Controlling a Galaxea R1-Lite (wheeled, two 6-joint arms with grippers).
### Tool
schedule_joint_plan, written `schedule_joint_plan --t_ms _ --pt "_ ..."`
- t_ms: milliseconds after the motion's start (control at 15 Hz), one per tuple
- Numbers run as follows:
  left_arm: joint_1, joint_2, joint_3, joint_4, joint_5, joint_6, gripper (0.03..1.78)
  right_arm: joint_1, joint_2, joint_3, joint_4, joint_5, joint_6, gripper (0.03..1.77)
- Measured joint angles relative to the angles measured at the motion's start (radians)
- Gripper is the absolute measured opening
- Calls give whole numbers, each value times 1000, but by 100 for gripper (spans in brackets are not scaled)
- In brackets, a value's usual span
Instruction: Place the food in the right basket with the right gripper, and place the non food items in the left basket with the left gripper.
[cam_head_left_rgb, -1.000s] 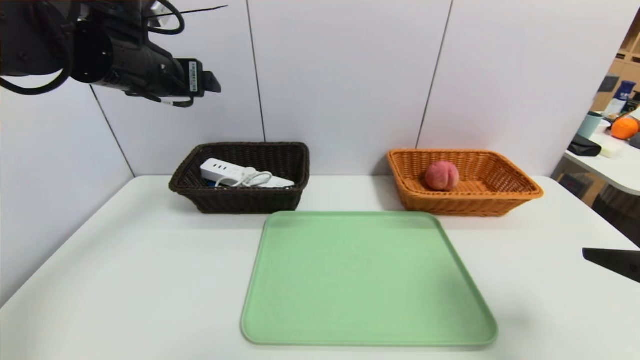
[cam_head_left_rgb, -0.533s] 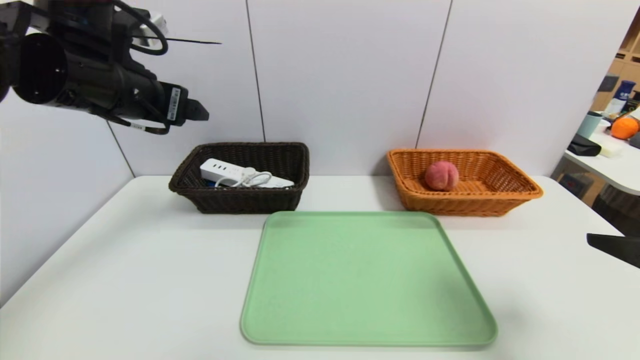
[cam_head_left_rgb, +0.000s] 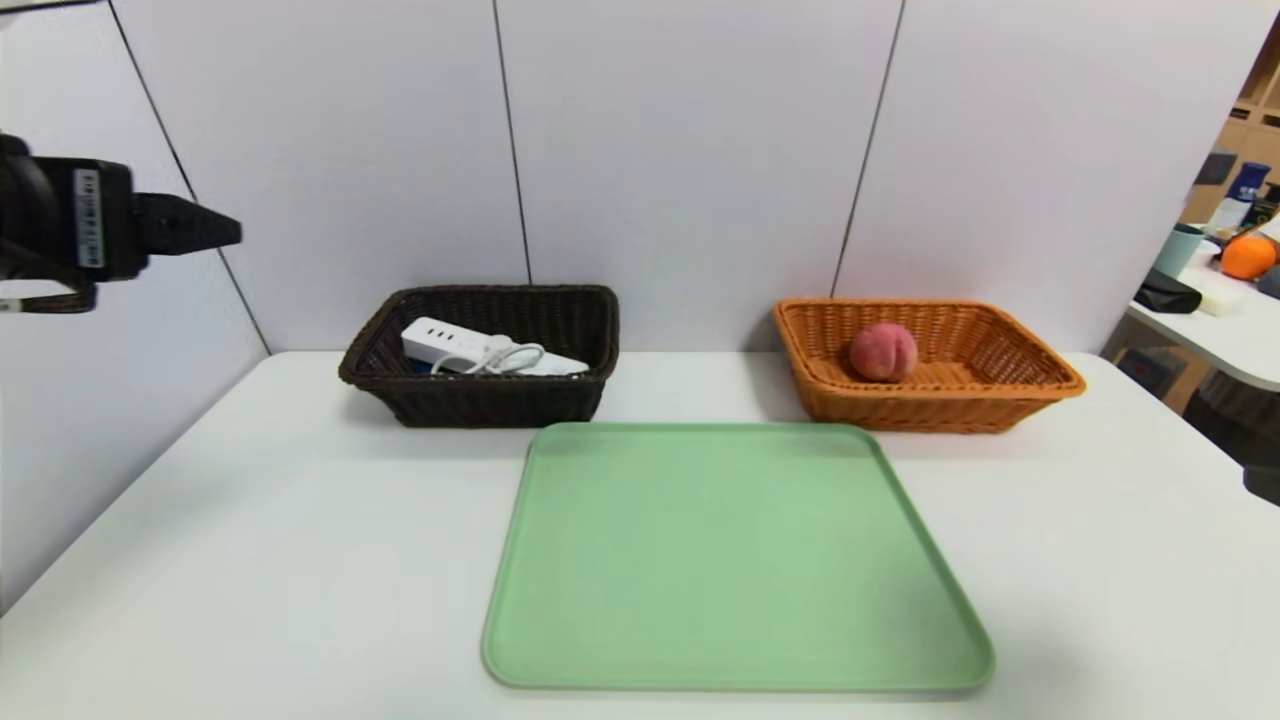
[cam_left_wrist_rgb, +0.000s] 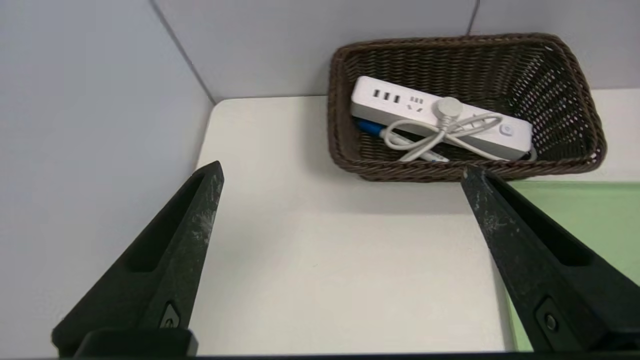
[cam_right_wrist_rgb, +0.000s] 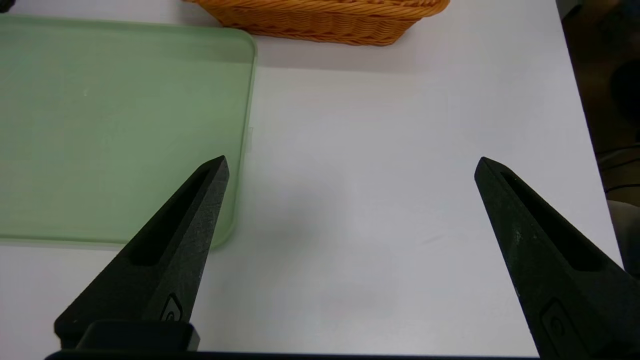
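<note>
left gripper (cam_left_wrist_rgb: 340, 172) spread, holding nothing, raised well left of dark basket (cam_head_left_rgb: 480, 405) holding power strip (cam_head_left_rgb: 480, 352); right gripper (cam_right_wrist_rgb: 350, 167) spread over table.

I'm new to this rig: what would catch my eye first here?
The big bare green tray fills the table's middle. Behind it, the dark left basket holds a white power strip, and the orange right basket holds a peach. The left gripper hangs open at far left.

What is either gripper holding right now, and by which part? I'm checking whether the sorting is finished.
Nothing is held. The left gripper and right gripper both have their jaws apart with only the table between them.
</note>
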Motion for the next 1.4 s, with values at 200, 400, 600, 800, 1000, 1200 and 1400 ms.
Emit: schedule_joint_plan --t_ms 200,400,600,800,1000,1200,1400 --pt "84 -148 100 0 9 -8 169 -30 -89 42 1 -4 1 170" --pt "134 -319 234 0 5 -10 169 -52 -228 105 15 -9 0 170" --pt "149 -514 387 1 1 -6 169 -60 -386 144 39 -8 -1 170" --pt "155 -691 518 1 4 -5 169 -62 -513 174 41 -5 -1 170" --pt "158 -844 636 2 8 -5 169 -74 -610 217 37 -15 4 170" --pt "176 -973 720 2 6 -4 169 -103 -708 259 35 -5 -1 170" --pt "202 -1078 794 -1 -12 18 169 -116 -828 330 8 26 -61 170"
